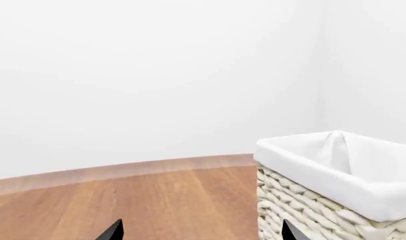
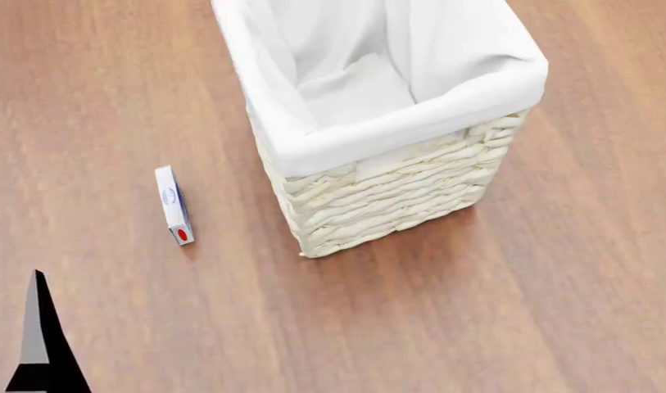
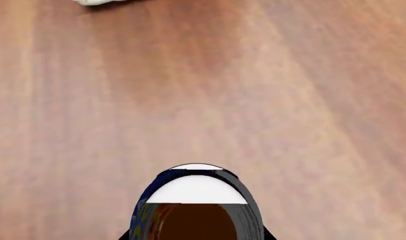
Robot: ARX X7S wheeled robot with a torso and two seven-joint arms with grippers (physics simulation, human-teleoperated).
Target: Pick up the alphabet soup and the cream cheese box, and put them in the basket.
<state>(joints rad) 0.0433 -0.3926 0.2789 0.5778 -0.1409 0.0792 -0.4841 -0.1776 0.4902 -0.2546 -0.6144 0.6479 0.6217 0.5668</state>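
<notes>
Woven wicker basket (image 2: 393,192) — cloth-lined; thin flat cream cheese box (image 2: 173,205) nearby

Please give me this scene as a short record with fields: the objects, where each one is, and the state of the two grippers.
surface: wooden floor
basket: upright, white cloth lining; nothing seen inside
cream cheese box: on the floor, at the robot's left of the basket, apart from it
soup can: close in front of the right wrist camera, blue label; whether it is gripped cannot be told
left gripper: two dark fingertips apart, nothing between them, beside the basket
right gripper: two dark fingertips just visible, on either side of the can
</notes>
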